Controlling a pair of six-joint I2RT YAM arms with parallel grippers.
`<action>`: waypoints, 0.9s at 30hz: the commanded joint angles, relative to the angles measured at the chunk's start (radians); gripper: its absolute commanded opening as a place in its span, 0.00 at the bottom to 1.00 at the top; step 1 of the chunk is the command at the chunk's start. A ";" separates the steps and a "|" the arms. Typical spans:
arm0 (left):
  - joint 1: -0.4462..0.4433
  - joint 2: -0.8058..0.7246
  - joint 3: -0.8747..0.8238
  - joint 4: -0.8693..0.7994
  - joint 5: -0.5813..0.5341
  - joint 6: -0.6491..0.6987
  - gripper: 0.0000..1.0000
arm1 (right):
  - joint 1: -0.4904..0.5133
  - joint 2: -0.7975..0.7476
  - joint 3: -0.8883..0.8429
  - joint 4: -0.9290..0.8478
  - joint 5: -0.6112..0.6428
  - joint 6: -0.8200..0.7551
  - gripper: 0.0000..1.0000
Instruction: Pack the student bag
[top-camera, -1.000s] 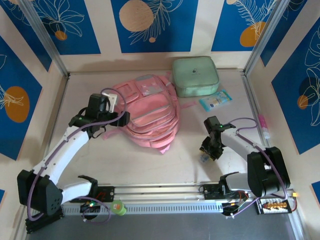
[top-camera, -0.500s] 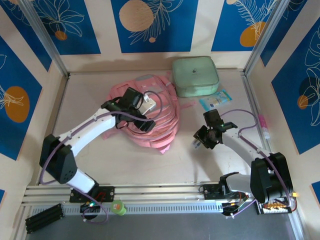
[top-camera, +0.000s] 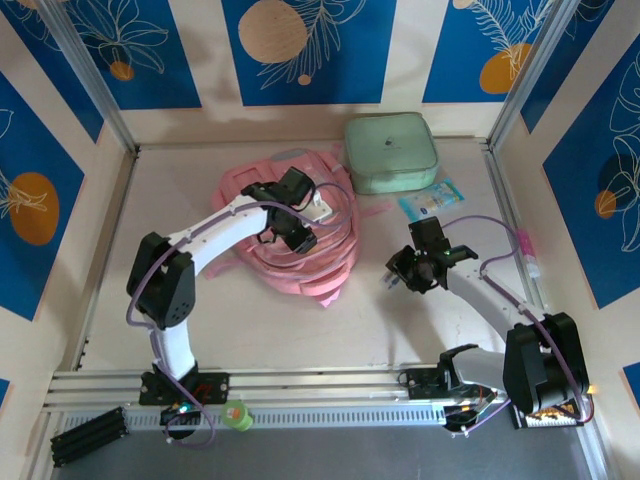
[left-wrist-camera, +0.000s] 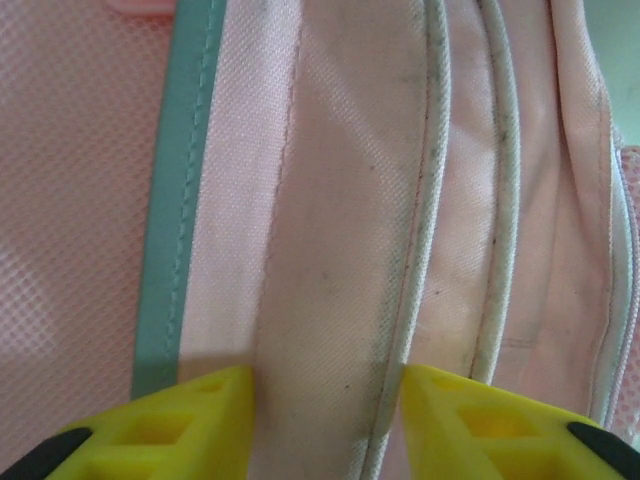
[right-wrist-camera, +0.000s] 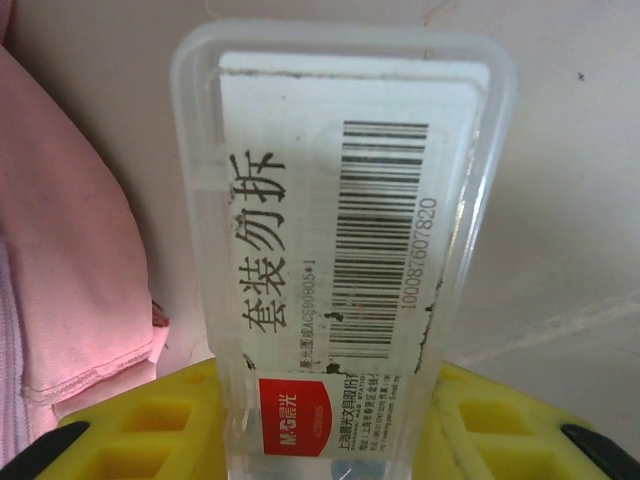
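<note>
The pink student bag (top-camera: 305, 262) lies flat at the table's middle back. My left gripper (top-camera: 299, 237) reaches over its top; in the left wrist view the yellow fingers (left-wrist-camera: 190, 410) stand part open over the bag's pink fabric (left-wrist-camera: 335, 200), beside a mint trim strip. My right gripper (top-camera: 398, 279) hovers to the right of the bag, shut on a clear plastic case (right-wrist-camera: 340, 240) with a barcode label and a red sticker. The bag's edge (right-wrist-camera: 60, 300) lies just left of that case.
A mint-green zip case (top-camera: 390, 152) stands at the back, right of the bag. A blue packet (top-camera: 432, 200) lies in front of it. A pink pen (top-camera: 527, 252) rests by the right rail. A green object (top-camera: 236, 413) sits on the front rail.
My left arm swung from the bag's left side across onto its top, and its jaws narrowed to part open. My right gripper carried the clear case up and left toward the bag.
</note>
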 joint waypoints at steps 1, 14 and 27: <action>-0.009 0.036 0.056 -0.040 -0.043 -0.014 0.38 | 0.006 -0.027 -0.018 0.016 -0.038 0.029 0.39; -0.053 0.043 0.052 -0.049 -0.189 0.044 0.52 | 0.007 -0.037 -0.014 0.017 -0.034 0.037 0.38; -0.048 0.000 0.165 -0.102 -0.198 -0.043 0.00 | 0.008 -0.043 -0.014 0.018 -0.038 0.046 0.38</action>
